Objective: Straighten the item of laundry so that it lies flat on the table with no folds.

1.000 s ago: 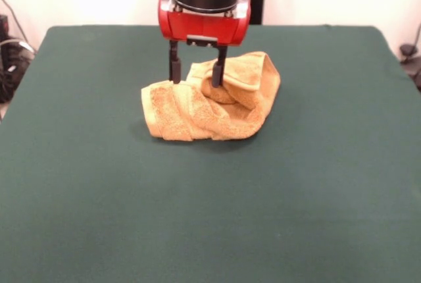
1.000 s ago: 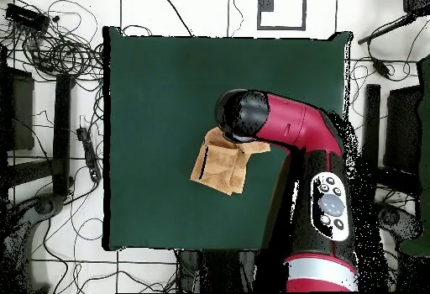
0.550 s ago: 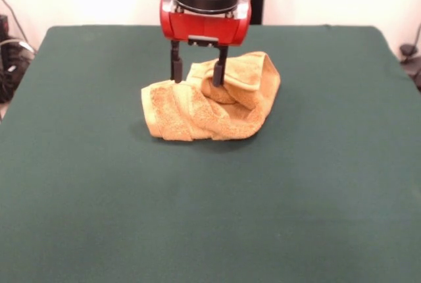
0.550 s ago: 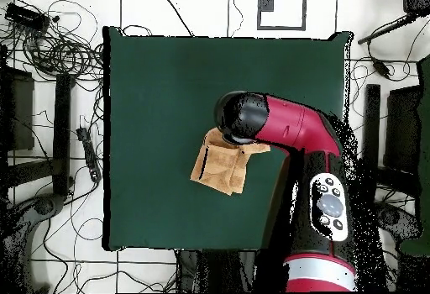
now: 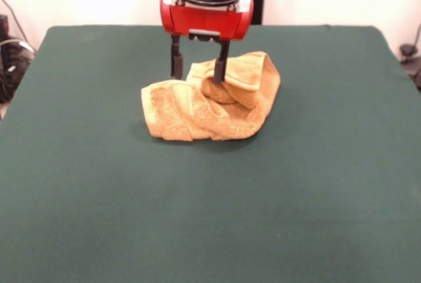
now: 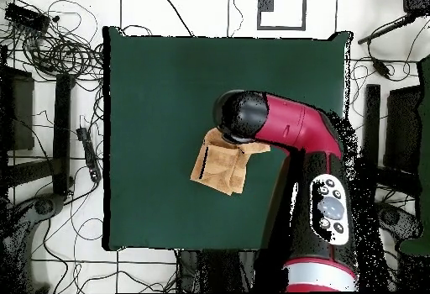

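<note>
The item of laundry (image 5: 210, 102), a golden-orange towel, lies crumpled in thick folds a little behind the middle of the dark green table (image 5: 99, 197). My gripper (image 5: 197, 76) hangs high above the towel's near edge and is open. Its two dark fingers stand wide apart, both clear of the cloth. Nothing is held between them. From above, the towel (image 6: 220, 169) shows as a bunched patch on the table (image 6: 168, 81), partly under the arm's black and red wrist (image 6: 243, 116), which hides the fingers.
In the overhead view, tangled cables (image 6: 50, 47) and dark stands (image 6: 59, 131) lie on the floor beside one long side of the table. The arm's red body (image 6: 323, 198) crosses the table edge nearest the robot's base. Green cloth surrounds the towel on all sides.
The gripper has risen slightly, its red body moving up in the front view. The fingers stay apart and the towel has not moved.
</note>
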